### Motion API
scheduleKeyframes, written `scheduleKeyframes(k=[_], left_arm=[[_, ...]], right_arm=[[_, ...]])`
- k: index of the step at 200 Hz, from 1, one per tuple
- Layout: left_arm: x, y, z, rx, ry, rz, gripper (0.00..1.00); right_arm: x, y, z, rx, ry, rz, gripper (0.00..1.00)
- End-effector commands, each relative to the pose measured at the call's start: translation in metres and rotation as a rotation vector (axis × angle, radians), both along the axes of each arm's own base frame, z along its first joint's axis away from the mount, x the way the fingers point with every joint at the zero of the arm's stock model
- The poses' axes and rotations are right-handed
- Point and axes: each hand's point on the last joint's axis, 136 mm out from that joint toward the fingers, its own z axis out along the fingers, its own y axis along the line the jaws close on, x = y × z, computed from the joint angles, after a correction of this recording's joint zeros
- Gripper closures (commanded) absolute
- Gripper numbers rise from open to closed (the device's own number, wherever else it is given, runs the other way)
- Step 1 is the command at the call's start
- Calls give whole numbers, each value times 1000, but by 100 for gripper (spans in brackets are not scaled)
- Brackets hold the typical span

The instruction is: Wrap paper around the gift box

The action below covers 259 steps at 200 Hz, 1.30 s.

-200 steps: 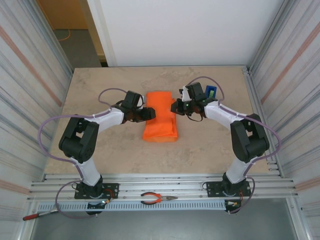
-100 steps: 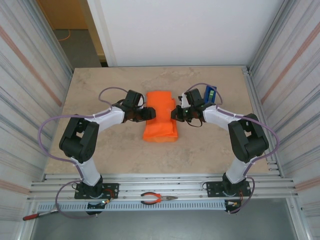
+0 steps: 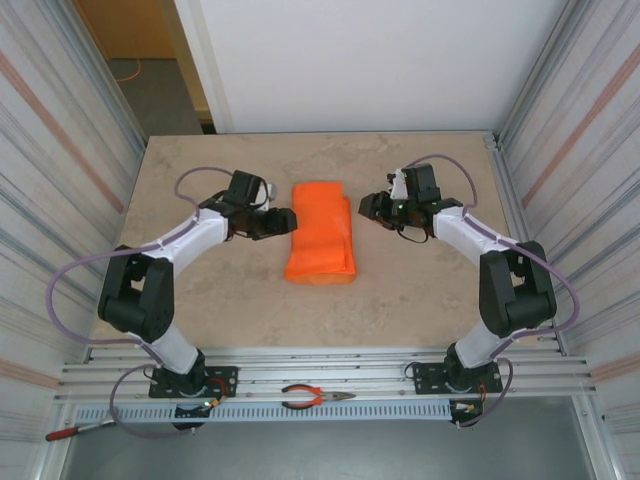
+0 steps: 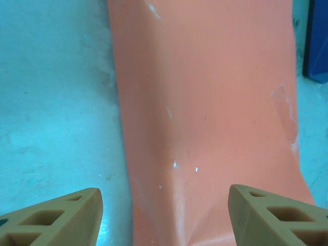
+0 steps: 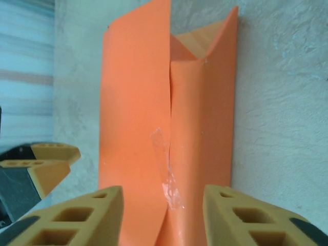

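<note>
Paper (image 3: 321,232) lies wrapped around the gift box, which is hidden inside, and tape (image 5: 166,174) fixes the seam. The end flaps seem not yet folded shut. The left gripper (image 3: 283,220) and the right gripper (image 3: 367,206) stand just beside it, one on each side, fingers apart, holding nothing.

A beige stone-look tabletop (image 3: 200,300) takes up the middle of the overhead view, with ribbed metal walls (image 3: 60,200) on both sides and a white panel (image 3: 350,60) at the top. Orange-handled pliers (image 3: 320,398) lie on the metal rails (image 3: 330,372) along the bottom, and a red-handled tool (image 3: 62,434) lies at lower left. A dark blue object (image 4: 319,46) sits at the right edge of the left wrist view.
</note>
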Motion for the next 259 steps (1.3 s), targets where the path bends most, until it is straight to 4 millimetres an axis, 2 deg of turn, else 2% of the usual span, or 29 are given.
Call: scheduleKeyframes(k=[1,23,69,83,106,144,167,182,212,245,259], left_arm=[[0,1,6,-24,-9,-30,33],[2,-8,-2,-68,14,-41,33],[-12,-20,-23,-109,52,-11,33],[-9,-20,-28,-113,50,23,33],[9,-17,-31,-103,46,50,32],[53,-22,-30,-108,43,41,32],[70,-34,-35,-133,61,28,34],[73,-39,-40,-136,73,26,37],[72,-41,-50,-137,89,44,41],[82,-36,-52,-127,76,87,44],[93,-32,-46,-134,64,104,45]], right_arm=[[3,4,2,16,26,6,41],[9,13,-5,34,53,12,34],[11,36,-24,39,102,33,32],[16,37,-30,35,110,29,32],[31,37,-32,51,115,26,31],[57,44,-45,74,154,25,30],[73,50,-55,88,181,18,39],[82,53,-59,90,194,15,54],[98,54,-60,83,198,2,75],[116,50,-48,91,172,-26,77],[121,49,-39,100,154,-27,67]])
